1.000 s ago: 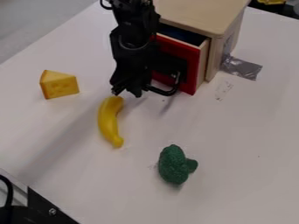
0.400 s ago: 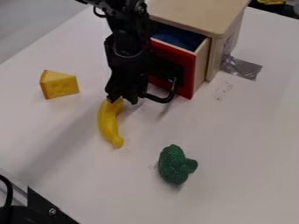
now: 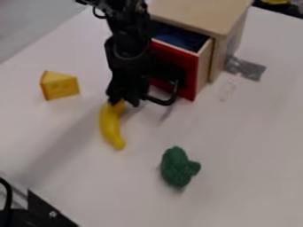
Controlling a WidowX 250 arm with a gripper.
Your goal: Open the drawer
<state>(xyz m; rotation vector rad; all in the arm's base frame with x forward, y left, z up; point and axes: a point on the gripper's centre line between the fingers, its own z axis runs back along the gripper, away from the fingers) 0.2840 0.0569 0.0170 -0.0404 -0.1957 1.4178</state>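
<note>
- gripper [image 3: 124, 101] at the front of the drawer, pointing down, arm [image 3: 126, 26] coming in from the top edge
- gripper a little open, small gap between its tips, nothing seen held between them; can't tell if it touches the handle
- tips right at the upper end of the banana [image 3: 110, 126] in the view, can't tell if touching
- drawer [image 3: 190, 75] partly open, sticking out of the wooden box [image 3: 204, 15], red front, pale wood side, dark blue inside
- black curved handle [image 3: 162, 102] on the drawer front, its lower bend showing just beside the gripper
- box near the top of the view, on the white table [image 3: 237, 146]
- grey tape [image 3: 248, 69] on the table at the foot of the box
- cheese wedge [image 3: 61, 87] on the view's left, well apart from the drawer
- banana lying lengthwise down the view, between cheese and broccoli [image 3: 176, 166]
- broccoli lower down in the view, green, apart from the banana
- black part [image 3: 35, 215] in the lower left corner
</note>
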